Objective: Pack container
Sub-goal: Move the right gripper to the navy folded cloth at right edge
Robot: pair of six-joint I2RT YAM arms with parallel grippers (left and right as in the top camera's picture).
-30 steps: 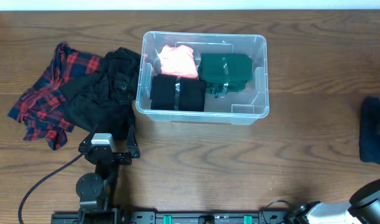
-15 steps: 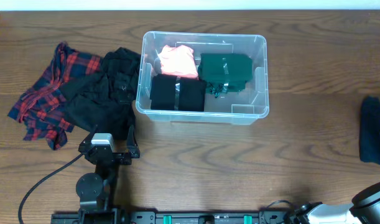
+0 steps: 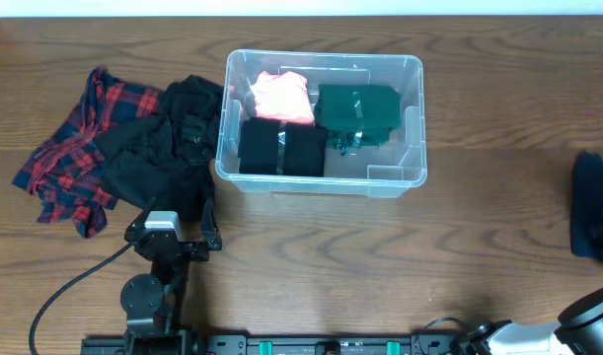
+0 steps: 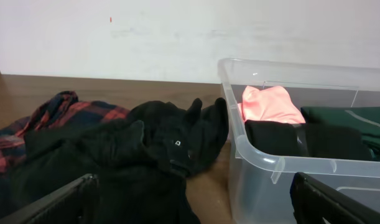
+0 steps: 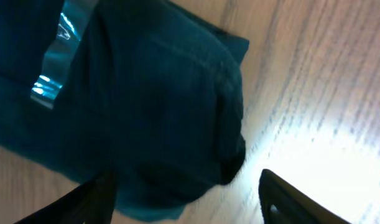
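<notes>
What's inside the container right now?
The container holds a pink garment, a green garment and a black garment. Anything beneath them is covered.

Container (image 3: 414, 118) mid-table, folded garments (image 3: 281, 148) inside; clothes heap (image 3: 133, 163) just left, touching; folded cloth (image 3: 589, 202) far right.

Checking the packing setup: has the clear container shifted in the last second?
No. The container keeps its place near the far edge of the table in the overhead view.
</notes>
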